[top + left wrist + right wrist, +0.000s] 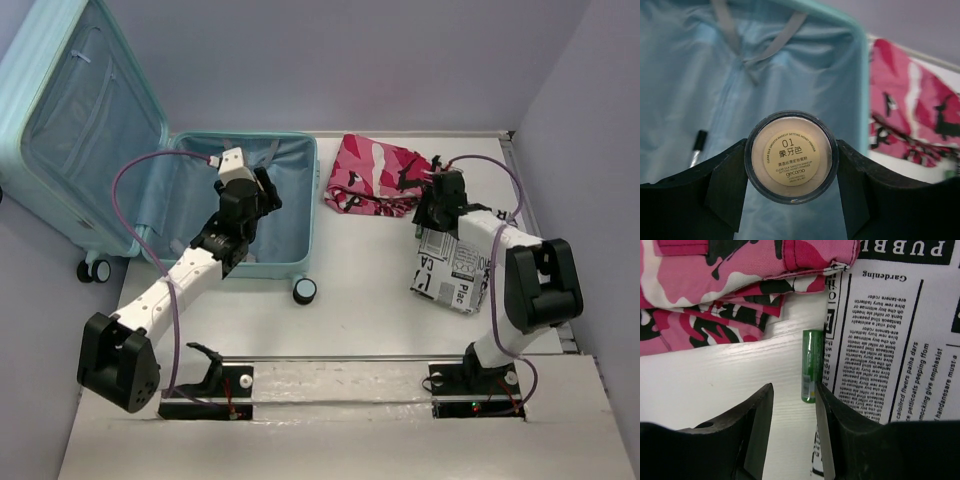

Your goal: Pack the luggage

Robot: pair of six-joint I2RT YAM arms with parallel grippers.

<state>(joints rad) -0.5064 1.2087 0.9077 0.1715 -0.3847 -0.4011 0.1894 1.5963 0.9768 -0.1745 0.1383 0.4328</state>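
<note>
Two arms: left gripper (791,159) clamps a gecomo powder jar (791,150) over the open luggage (280,268) (ten o'clock, top view), likely to drop it in. Right gripper (793,390), fingers (755,430) apart, lines up on a green tube (811,365), newspaper-print bag (890,340) at its three o'clock.

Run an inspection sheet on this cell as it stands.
Surface: white wood-grain table, no spills seen.
Job's things: pale mint-blue hard-shell suitcase lies open, lid swung left; a thin black-tipped stick lies on its lining.
Clutter: pink camouflage cloth bundle; newspaper-print fabric bag; small green tube beside the bag's edge.
Grippers: left gripper shut on a round powder jar over the lining; right gripper open, at the tube.
Cables: purple left-arm cable and purple right-arm cable loop free.
Surroundings: plain lavender walls; nothing else seen.
</note>
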